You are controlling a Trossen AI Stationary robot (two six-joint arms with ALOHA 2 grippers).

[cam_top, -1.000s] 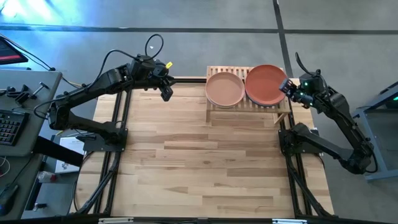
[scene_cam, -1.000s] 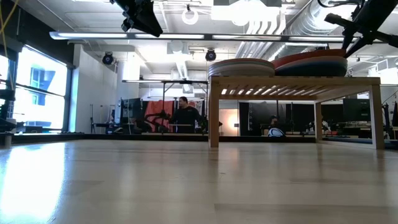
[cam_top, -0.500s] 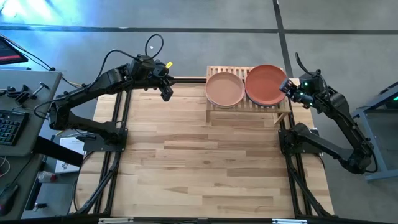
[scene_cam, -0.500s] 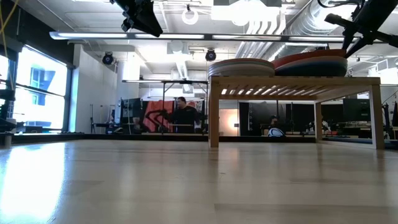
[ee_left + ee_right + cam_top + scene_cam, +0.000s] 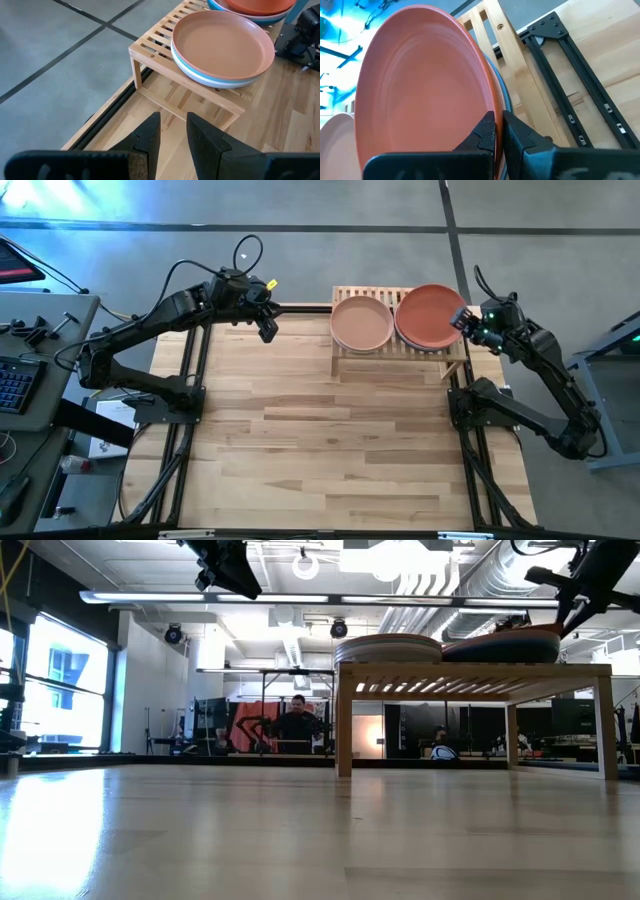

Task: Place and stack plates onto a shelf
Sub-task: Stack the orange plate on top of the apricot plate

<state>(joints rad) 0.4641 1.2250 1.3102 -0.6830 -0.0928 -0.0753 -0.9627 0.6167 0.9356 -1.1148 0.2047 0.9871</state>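
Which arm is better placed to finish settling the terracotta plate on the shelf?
The right. The right gripper is already closed on the rim of the terracotta plate, atop the right-hand stack on the shelf. The left gripper hovers empty off the shelf's other end.

Bright, even indoor lighting; some glare and soft spots.

Ceiling lights (image 5: 300, 565) are blowing out white in the low view; window (image 5: 65, 675) on its left is throwing a pale sheen across the tabletop (image 5: 200, 830), near wood going soft. Blue glare is washing the floor (image 5: 90, 205) at the high view's upper left. Shelf (image 5: 345, 360) is casting a faint shadow. Wrist views' own fingers (image 5: 150, 140) are blurring at close range.
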